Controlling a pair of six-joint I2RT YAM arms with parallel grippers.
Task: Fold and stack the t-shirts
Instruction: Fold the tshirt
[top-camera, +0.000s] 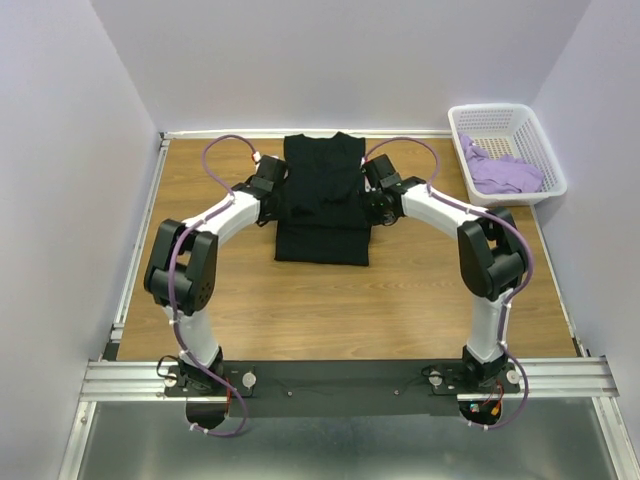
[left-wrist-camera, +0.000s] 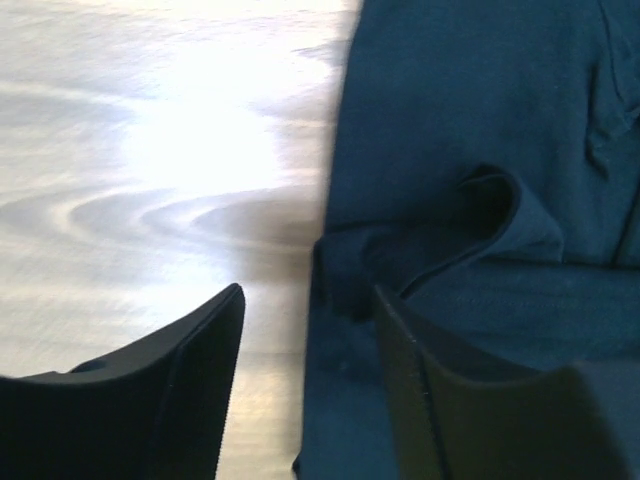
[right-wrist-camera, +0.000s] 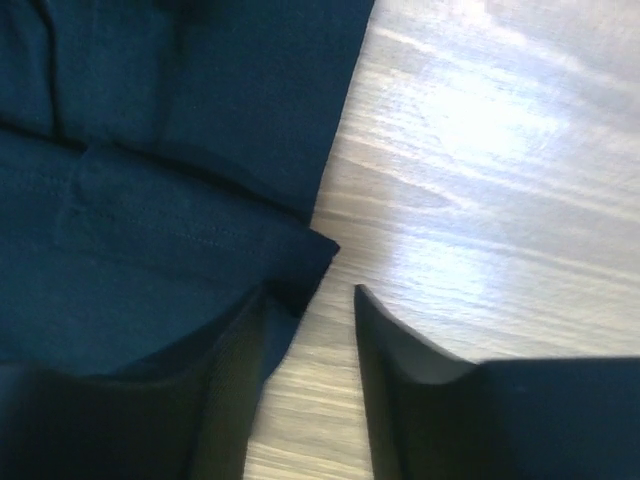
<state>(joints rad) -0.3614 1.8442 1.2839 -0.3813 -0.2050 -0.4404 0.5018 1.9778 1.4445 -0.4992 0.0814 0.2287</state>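
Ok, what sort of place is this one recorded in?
Probably a lab test cell: plain walls box in a wooden table, an aluminium rail runs along its near edge, and the props are a black t-shirt and a white basket holding a lavender shirt.

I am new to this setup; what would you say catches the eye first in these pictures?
The black shirt, partly folded, lies toward the far middle of the table. The left gripper and right gripper are open at its side edges, each with one finger over cloth and one over wood. At the far right corner a lavender shirt lies crumpled in a white basket.
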